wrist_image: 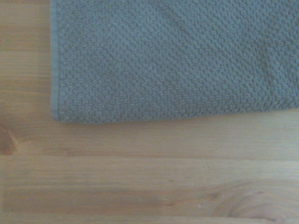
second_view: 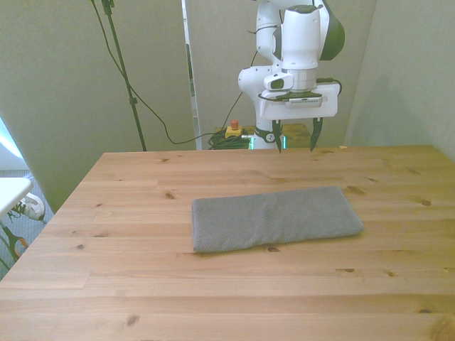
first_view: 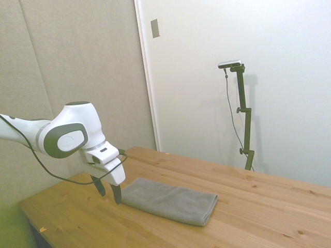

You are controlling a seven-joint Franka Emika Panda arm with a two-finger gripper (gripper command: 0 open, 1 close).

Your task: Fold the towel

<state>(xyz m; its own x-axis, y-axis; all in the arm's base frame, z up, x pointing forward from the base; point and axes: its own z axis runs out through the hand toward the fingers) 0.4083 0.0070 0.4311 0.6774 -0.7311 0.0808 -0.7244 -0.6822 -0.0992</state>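
The grey towel (second_view: 276, 218) lies flat on the wooden table (second_view: 142, 284) as a long folded rectangle, its thick layered edge showing in the side view (first_view: 170, 200). My gripper (second_view: 294, 141) hangs open above the table behind the towel's far long edge, toward the front view's right, and holds nothing. In the side view the gripper (first_view: 107, 190) sits just off the towel's near-left end, its dark fingers (first_view: 117, 193) pointing down. The wrist view shows one towel (wrist_image: 177, 60) corner with a hemmed edge on bare wood.
A yellow box with a red button (second_view: 232, 130) and cables lie by my base beyond the table's far edge. A white surface (second_view: 11, 190) stands at the front view's left edge. Walls close in behind the table.
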